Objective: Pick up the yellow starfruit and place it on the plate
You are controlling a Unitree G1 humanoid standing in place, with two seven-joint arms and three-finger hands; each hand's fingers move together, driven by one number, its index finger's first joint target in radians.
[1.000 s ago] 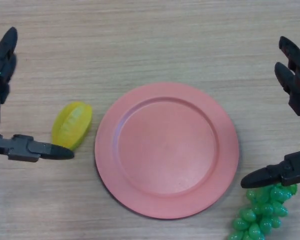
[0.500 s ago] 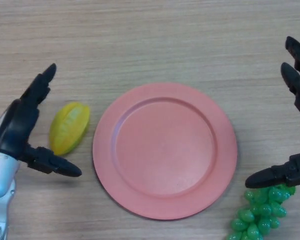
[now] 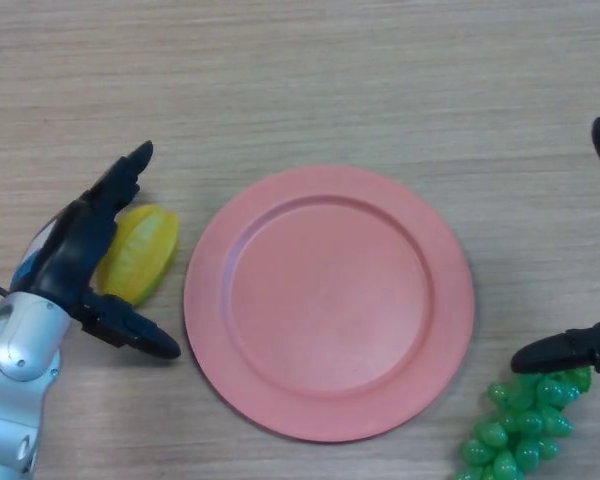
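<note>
The ridged yellow plastic starfruit (image 3: 140,252), judged light, stiff and slippery, is straddled by the left hand (image 3: 72,250), fingers (image 3: 128,175) spread wide; its ribs offer purchase.

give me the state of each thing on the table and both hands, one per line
yellow starfruit: lying on the table left of the plate, not on it, left hand around it but not closed
plate: flat on the table, nothing on it
green grapes: lying at the plate's lower right, off it
left hand: open, fingers and thumb either side of the starfruit
right hand: open, at the right edge, holding nothing
</note>
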